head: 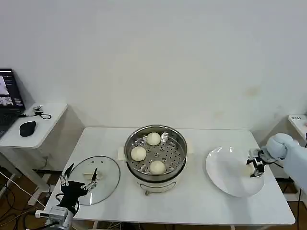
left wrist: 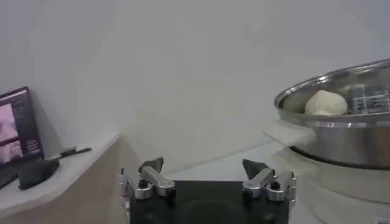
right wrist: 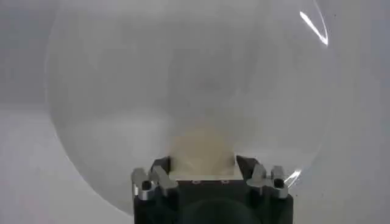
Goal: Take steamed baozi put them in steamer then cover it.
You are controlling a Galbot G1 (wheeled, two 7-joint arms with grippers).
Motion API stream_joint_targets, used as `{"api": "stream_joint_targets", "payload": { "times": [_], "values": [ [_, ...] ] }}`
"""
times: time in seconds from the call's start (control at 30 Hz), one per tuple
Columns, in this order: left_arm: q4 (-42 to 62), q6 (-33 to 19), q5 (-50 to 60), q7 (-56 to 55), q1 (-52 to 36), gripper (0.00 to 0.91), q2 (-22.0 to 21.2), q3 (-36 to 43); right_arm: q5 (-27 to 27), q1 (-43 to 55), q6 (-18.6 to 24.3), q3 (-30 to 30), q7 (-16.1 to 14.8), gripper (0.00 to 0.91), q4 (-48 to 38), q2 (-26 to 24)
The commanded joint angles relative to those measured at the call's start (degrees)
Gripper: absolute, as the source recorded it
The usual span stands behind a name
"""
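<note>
While three baozi (head: 153, 138) sit on the perforated tray of the steamer (head: 155, 152) at centre frame, we see the fourth bun (right wrist: 202, 152) at lower centre of the right wrist view, sitting between the right gripper's (head: 252, 166) open fingers on the white plate (head: 230, 172) at right of the head view. Our left gripper (head: 80, 178) hovers at lower left, fingers apart, above the glass lid (head: 103, 181) lying flat on the table (head: 201, 201) just left of the steamer.

four baozi (head: 153, 138), one steamer (head: 178, 165), one lid (head: 108, 179)
</note>
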Motion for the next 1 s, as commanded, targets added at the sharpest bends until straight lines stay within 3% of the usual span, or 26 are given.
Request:
{"api": "stream_joint_targets", "payload": {
  "times": [0.03, 0.23, 0.43, 0.63, 0.8, 1.0],
  "values": [
    [-0.29, 0.06, -0.01, 0.0, 0.07, 0.907, 0.05, -0.01, 2.36, 4.81, -0.86, -3.03, -1.38, 0.655, 4.96, -3.24],
    [-0.46, 0.07, -0.05, 0.0, 0.04, 0.907, 0.13, -0.01, 8.81, 18.5, -3.12, -13.1, -2.62, 0.655, 13.06, -7.88],
    [-0.59, 0.1, -0.07, 0.01, -0.3, 0.907, 0.37, 0.11, 15.77, 32.06, -7.02, -22.38, -3.07, 0.655, 20.12, -7.93],
    [-1.11, 0.19, -0.06, -0.01, -0.46, 0.907, 0.45, 0.12, 27.24, 49.82, -13.7, -37.29, -0.51, 0.655, 28.59, -2.32],
    [-1.1, 0.17, -0.08, -0.02, -0.57, 0.907, 0.76, -0.09, 35.73, 54.31, -19.64, -41.91, 3.57, 0.655, 32.2, 4.51],
    [-1.09, 0.23, 0.11, -0.07, -1.04, 0.907, 0.6, 0.05, 44.75, 53.48, -26.29, -44.47, 9.25, 0.665, 30.55, 14.23]
  ]
}}
